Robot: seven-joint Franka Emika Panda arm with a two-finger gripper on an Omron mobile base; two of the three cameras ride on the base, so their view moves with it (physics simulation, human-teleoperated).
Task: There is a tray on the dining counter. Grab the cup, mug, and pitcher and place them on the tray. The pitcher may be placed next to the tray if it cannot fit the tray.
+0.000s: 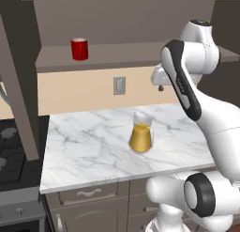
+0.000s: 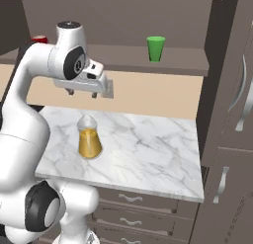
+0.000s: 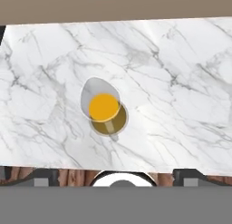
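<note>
Approach to the pitcher [image 2: 89, 138] is in hand. It stands upright mid-tabletop [image 2: 148, 144], and the hand [image 2: 81, 93] hangs directly above it, released and empty (jaws wide). Next: descend squarely and grasp the neck.

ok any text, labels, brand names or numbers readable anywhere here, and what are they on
None: no readable text in any view.
The red mug, the green cup and the pitcher are plain, with no label or print.
The wall outlet and the marble countertop carry no markings.
The open gripper shows no brand or number.
</note>
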